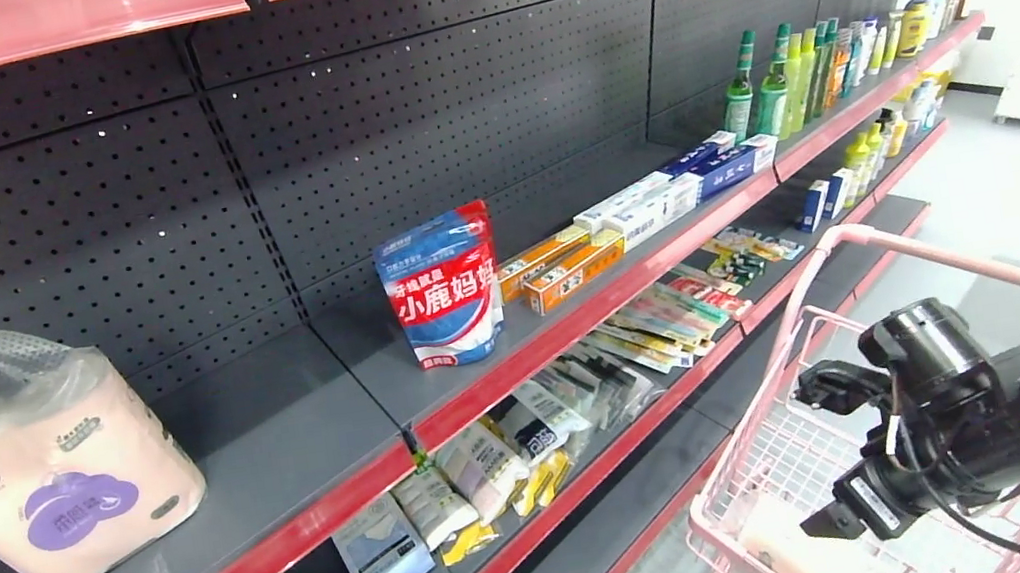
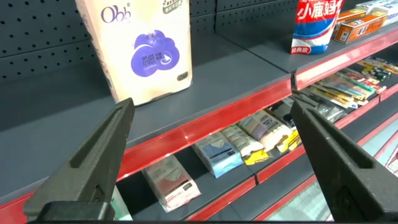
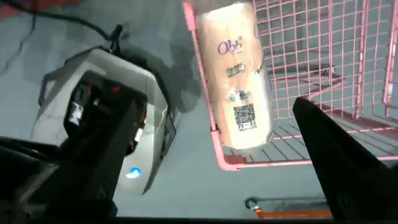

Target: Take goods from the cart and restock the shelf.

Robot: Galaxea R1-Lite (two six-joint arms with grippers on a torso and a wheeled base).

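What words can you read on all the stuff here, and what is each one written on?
"Obb": on the shelf toilet paper pack, standing on the grey shelf.
"Obb": on the cart toilet paper pack, lying in the pink cart.
"小鹿妈", then one more sign curving out of sight: on the blue and red pouch.
Too small or blurred to read: the small print on both packs and the pouch, the orange boxes, the green bottles, and the lower-shelf packets.

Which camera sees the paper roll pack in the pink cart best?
The right wrist view: the paper pack lies nearly whole in the pink cart, seen from above. The head view catches just one end behind the right arm. The left wrist view faces the shelf instead.
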